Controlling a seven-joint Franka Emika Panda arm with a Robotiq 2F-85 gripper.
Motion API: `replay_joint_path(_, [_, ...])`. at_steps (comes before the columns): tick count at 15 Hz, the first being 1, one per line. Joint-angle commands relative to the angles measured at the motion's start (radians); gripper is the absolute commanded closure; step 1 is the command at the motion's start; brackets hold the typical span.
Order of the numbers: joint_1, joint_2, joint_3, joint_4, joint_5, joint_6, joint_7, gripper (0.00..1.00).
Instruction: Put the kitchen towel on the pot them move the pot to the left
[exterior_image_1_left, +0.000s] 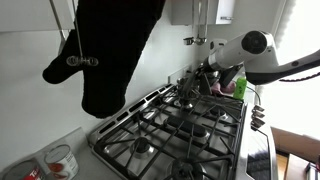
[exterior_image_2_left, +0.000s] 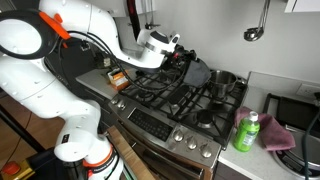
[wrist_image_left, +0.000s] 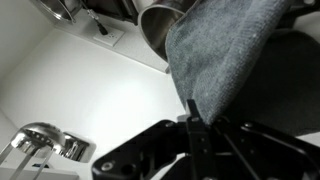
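Note:
My gripper (exterior_image_2_left: 186, 60) is shut on a grey kitchen towel (exterior_image_2_left: 197, 72), which hangs from the jaws above the back of the gas stove (exterior_image_2_left: 175, 100). The small shiny steel pot (exterior_image_2_left: 225, 80) stands on a rear burner, just beside and below the towel. In the wrist view the jaws (wrist_image_left: 193, 122) pinch the towel's edge (wrist_image_left: 225, 50). The cloth hangs partly in front of the pot (wrist_image_left: 158, 25), and I cannot tell whether they touch. In an exterior view the gripper (exterior_image_1_left: 207, 76) hovers over the far burners.
A black oven mitt (exterior_image_1_left: 105, 50) hangs close to the camera and blocks part of that view. A green bottle (exterior_image_2_left: 247, 132) and a pink cloth (exterior_image_2_left: 281, 136) lie on the counter beside the stove. A ladle (exterior_image_2_left: 254, 33) hangs on the wall. Tin cans stand near the stove.

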Motion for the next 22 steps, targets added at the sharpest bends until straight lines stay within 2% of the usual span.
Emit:
replay_joint_path(1, [-0.015,0.055,0.002,0.003,-0.057,0.022,0.032,0.99])
replay_joint_path(11, [-0.002,0.150,-0.016,-0.036,0.043,0.028,-0.075,0.99])
replay_joint_path(12, [-0.001,0.158,-0.016,-0.037,0.055,0.029,-0.090,0.96])
replay_joint_path(13, [0.000,0.165,-0.014,-0.038,0.072,0.026,-0.105,0.88])
replay_joint_path(14, [0.001,0.170,-0.014,-0.039,0.091,0.025,-0.123,0.71])
replay_joint_path(15, [0.004,0.174,-0.013,-0.041,0.120,0.022,-0.143,0.68])
replay_joint_path(17, [0.006,0.173,-0.013,-0.042,0.174,0.019,-0.181,0.55])
replay_joint_path(22, [0.010,0.161,-0.014,-0.042,0.313,0.009,-0.269,0.17])
